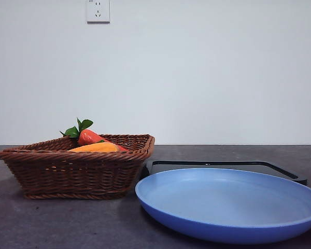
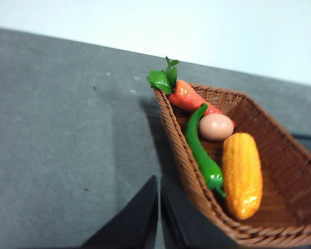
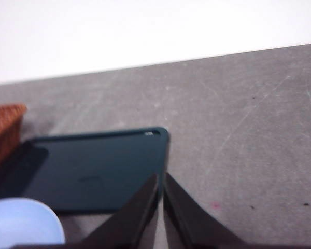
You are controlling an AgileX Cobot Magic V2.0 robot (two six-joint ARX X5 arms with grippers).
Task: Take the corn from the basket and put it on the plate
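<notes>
The corn (image 2: 242, 175) is a glossy orange-yellow cob lying inside the brown wicker basket (image 2: 285, 155). In the front view the basket (image 1: 72, 171) stands at the left, and the corn (image 1: 96, 148) shows just above its rim. The light-blue plate (image 1: 228, 203) sits empty at the front right; a small part of the plate (image 3: 20, 223) also shows in the right wrist view. My left gripper (image 2: 159, 189) is shut, above the grey table just outside the basket's wall. My right gripper (image 3: 160, 187) is shut, by the black tray's corner.
In the basket with the corn lie a red-orange carrot (image 2: 189, 97) with green leaves, a green chili pepper (image 2: 199, 150) and a small tan-pink egg (image 2: 216, 127). A flat black tray (image 1: 223, 167) lies behind the plate. A white wall with a socket (image 1: 98, 10) closes the back.
</notes>
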